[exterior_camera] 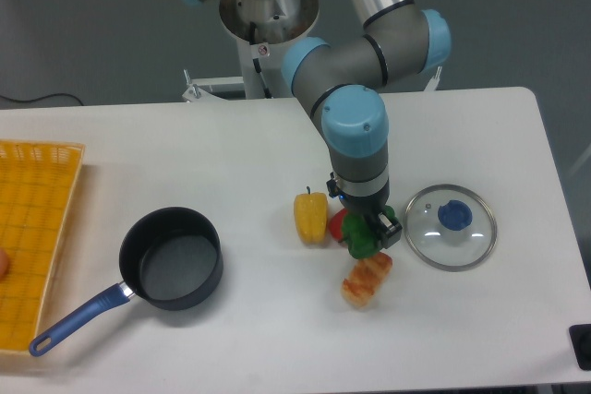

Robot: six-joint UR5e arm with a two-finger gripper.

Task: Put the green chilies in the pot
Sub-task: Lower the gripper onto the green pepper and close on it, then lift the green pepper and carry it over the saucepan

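While the two-finger tool (373, 228) is raised over the cluster of toys, its fingers look closed around the small glossy green pepper-shaped chili (362, 243), which is held well above the desk (231, 145) surface, in view just beside the red pepper (338, 222) and the yellow pepper (311, 217) and near an orange-and-cream toy (367, 280). The chili is already lifted clear of the red pepper, but a shallow pinch on glossy plastic could slip. The chili is blocky, with no clear long axis; its pointing is hidden. The round black saucepan with the blue handle (173, 258) stands well apart to the left.
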